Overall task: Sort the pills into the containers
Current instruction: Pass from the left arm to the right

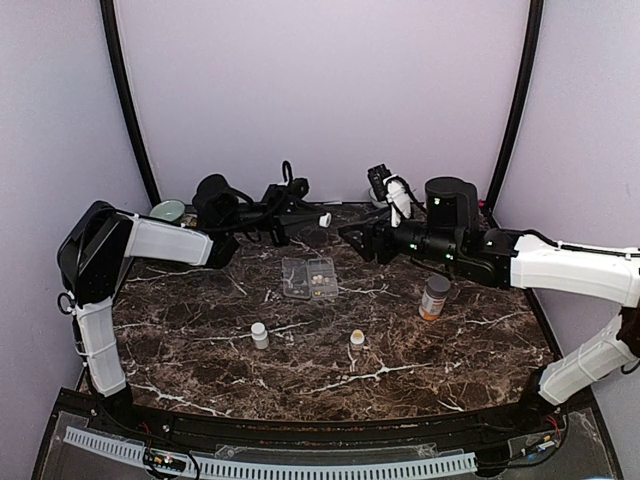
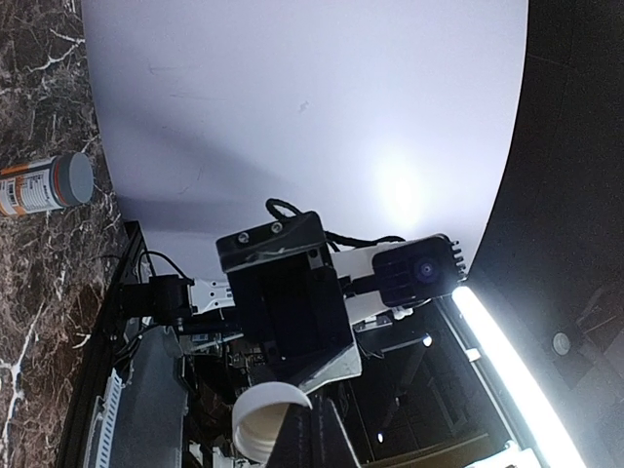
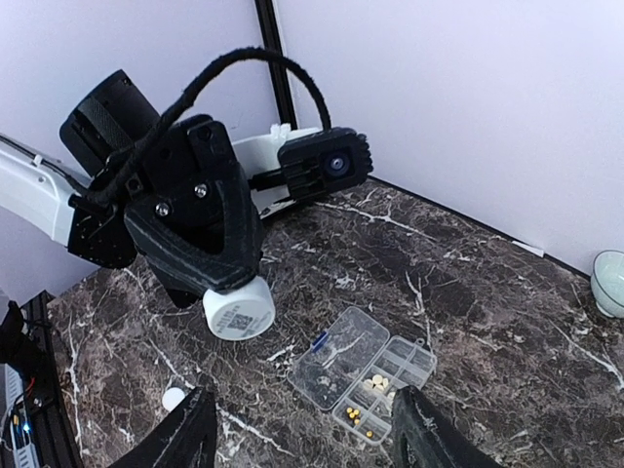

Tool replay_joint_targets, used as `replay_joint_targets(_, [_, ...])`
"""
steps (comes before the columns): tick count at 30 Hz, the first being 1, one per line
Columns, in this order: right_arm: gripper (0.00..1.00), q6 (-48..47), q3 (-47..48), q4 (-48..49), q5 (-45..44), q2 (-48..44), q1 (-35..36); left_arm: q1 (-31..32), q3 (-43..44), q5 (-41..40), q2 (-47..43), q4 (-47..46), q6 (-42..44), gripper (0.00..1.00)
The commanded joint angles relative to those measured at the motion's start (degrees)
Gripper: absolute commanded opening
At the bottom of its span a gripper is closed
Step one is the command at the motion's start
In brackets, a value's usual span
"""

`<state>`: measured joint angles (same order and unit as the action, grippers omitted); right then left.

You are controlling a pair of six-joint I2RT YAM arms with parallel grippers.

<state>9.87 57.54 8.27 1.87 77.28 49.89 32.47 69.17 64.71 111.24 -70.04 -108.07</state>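
At far centre of marble table [image 1: 200,310], left gripper [image 1: 316,219] clamped on small white cap [image 3: 239,312], held above surface. Right gripper [image 3: 304,414] just right of it, jaws wide, nothing between. Clear pill box [image 3: 331,356] mid-table, lid open to left. Pills [image 3: 376,384] in its right-hand compartments. Orange bottle [image 1: 434,297] right of box. Two small white bottles [image 1: 260,335] nearer, well apart.
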Motion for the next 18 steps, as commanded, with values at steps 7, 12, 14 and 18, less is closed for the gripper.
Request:
replay_joint_targets(7, [0.61, -1.6, 3.1, -0.5, 6.6, 0.3, 1.1, 2.3, -0.2, -0.5, -1.4, -5.5, -3.5, 0.00])
replay_joint_targets(12, [0.61, -2.3, 4.2, -1.6, 7.9, 0.3, 1.4, 3.6, 0.1, -0.6, -1.1, -5.7, -4.0, 0.00])
replay_joint_targets(14, [0.61, -2.5, 4.5, -1.9, 8.1, 0.5, 1.6, 4.5, 0.3, -1.1, -0.8, -7.0, -4.9, 0.00])
replay_joint_targets(18, [0.60, -2.7, 4.4, -1.5, 8.1, 0.6, 1.7, 5.0, 1.1, -1.3, -0.6, -7.6, -5.5, 0.00])
